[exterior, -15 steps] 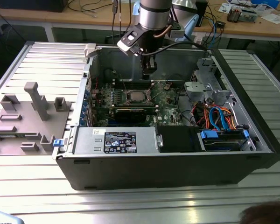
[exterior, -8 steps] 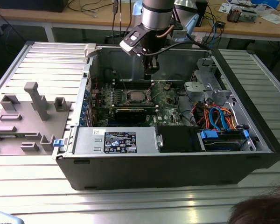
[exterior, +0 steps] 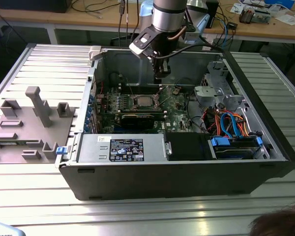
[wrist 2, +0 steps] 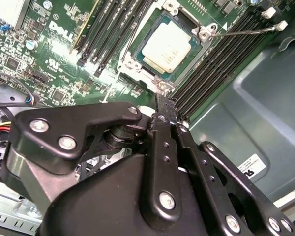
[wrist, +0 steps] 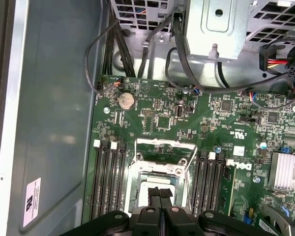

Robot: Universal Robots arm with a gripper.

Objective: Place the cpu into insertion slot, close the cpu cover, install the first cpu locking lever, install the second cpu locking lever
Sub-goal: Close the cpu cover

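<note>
Second wrist view: cpu (wrist 2: 169, 46) seated in insertion slot (wrist 2: 132, 65). My gripper (wrist 2: 163, 105) hovers near, jaws closed, empty. Raised cpu cover (wrist: 162, 144): likely thin, stiff, hinged; press its free edge.

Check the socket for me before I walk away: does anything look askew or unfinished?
No damage shows. The cpu lies square in the insertion slot, but the cpu cover stands swung open, and a locking lever juts loose across the memory slots.
</note>
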